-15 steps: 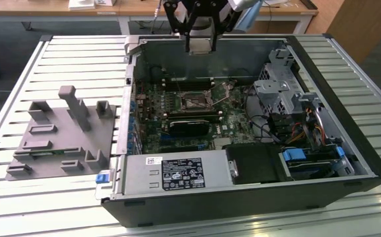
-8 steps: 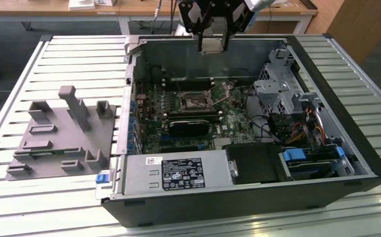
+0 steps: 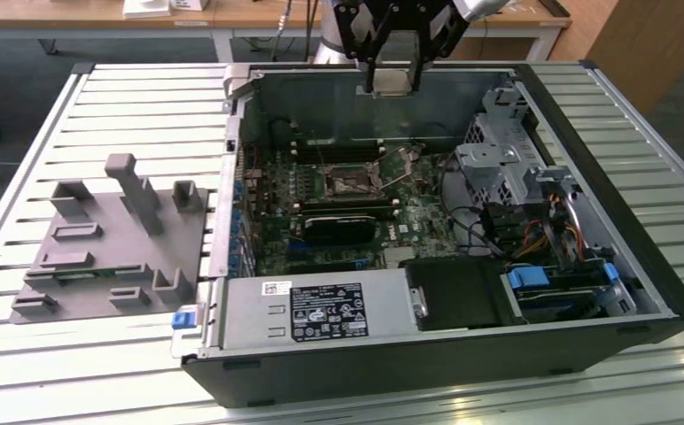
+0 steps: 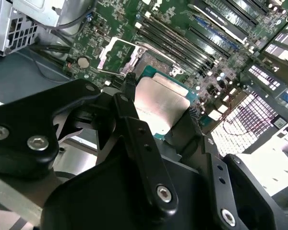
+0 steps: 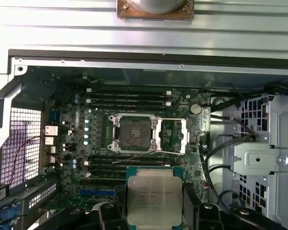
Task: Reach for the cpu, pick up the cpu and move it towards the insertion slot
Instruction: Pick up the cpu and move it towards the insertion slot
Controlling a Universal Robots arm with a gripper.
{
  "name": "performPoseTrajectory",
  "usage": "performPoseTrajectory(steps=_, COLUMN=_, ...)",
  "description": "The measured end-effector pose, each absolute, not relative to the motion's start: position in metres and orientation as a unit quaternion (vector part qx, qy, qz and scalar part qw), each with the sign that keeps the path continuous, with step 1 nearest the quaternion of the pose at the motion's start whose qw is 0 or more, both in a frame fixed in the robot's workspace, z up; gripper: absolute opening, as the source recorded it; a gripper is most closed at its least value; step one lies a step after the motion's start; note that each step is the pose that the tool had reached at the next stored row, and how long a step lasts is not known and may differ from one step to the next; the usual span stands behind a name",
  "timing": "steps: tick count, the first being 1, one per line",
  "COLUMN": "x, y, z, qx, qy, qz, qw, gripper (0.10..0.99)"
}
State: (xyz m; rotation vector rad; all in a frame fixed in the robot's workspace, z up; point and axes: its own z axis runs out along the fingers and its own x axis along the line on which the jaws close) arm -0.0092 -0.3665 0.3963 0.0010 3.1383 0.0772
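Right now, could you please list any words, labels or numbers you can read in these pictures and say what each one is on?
None can be quoted.
The cpu, held in the gripper above the motherboard: faint lines of print on its metal top, too blurred to read.
White label on the power supply: rows of marks and symbols, too small to read.
Small white sticker beside it: unreadable.

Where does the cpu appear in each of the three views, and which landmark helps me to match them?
Exterior view: the cpu hangs in the gripper above the open case's far wall.
Second wrist view: the cpu sits mid-picture, clamped between the black jaws.
First wrist view: the cpu is held short of the insertion slot.
Shared landmark: the insertion slot, open with a dark centre, on the motherboard.
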Motion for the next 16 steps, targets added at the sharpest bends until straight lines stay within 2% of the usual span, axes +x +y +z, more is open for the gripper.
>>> performPoseTrajectory(steps=16, x=-0.0083, y=-0.3665, z=0.3961, qx=0.014, qy=1.0, qz=0.025, qw=0.002, gripper=0.545)
